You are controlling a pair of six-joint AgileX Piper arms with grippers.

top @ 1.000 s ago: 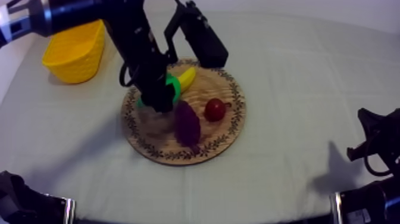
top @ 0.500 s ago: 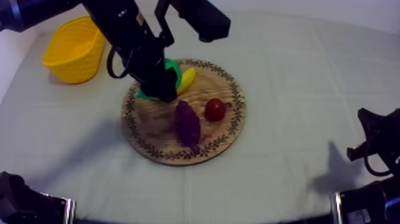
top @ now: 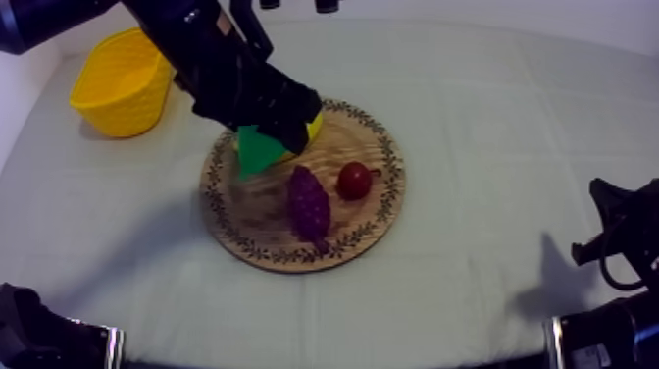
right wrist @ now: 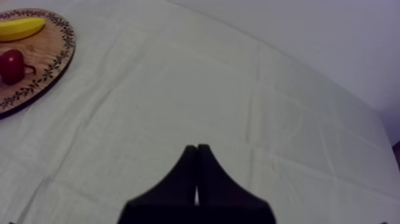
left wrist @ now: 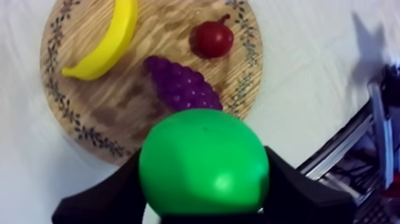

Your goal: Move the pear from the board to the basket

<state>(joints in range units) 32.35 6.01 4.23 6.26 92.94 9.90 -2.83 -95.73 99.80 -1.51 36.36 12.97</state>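
Grey-white cloth is covering the counter (top: 490,118), and the round wooden board (top: 245,211) is lying at its middle with the yellow basket (top: 118,88) standing apart from it towards the far left corner.

The left arm is reaching in from the upper left, and its left end effector (top: 267,132) is clamping the green pear (left wrist: 203,161) between its two black fingers, one at each side of the fruit. A second ago this end effector was already holding the pear above the board; now it is hanging higher, and the pear is riding with it. In the left wrist view the board is showing well below the fruit, so the pear is hanging clear of the wood, over the board's basket-side edge.

I am judging from this that the grasp and the lift are holding, and that the carry across to the basket and the release into it are still remaining.

The bunch of grapes (top: 308,203), the banana (left wrist: 104,44) and the small red fruit (top: 354,181) are lying on the board.

The right end effector (right wrist: 196,152) is resting low at its own side over bare cloth, its fingers lying together on nothing.
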